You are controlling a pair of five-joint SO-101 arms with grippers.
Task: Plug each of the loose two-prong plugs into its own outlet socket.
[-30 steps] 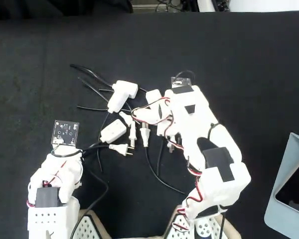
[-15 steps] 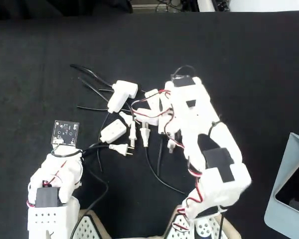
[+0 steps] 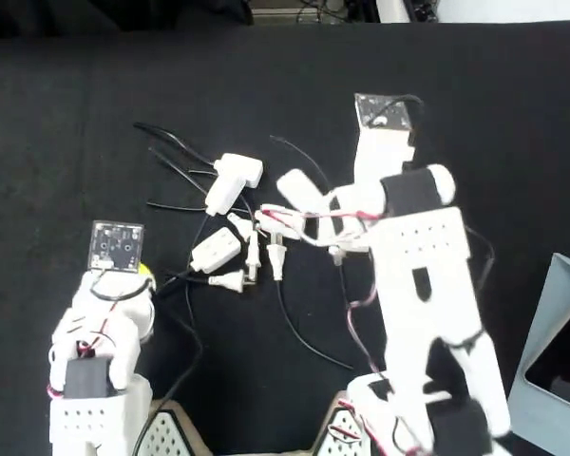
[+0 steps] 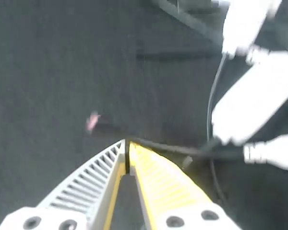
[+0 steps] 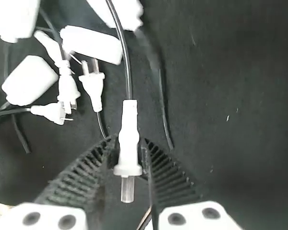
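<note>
High view — black table (image 3: pixel 95 76); grey bin (image 3: pixel 537 389)

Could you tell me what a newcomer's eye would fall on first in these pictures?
First, the right gripper, clamped on a white plug, with the black cord running away from it across the table. Next, the tangle of white plugs, sockets and black cords at the middle of the table, beside that arm.
</note>
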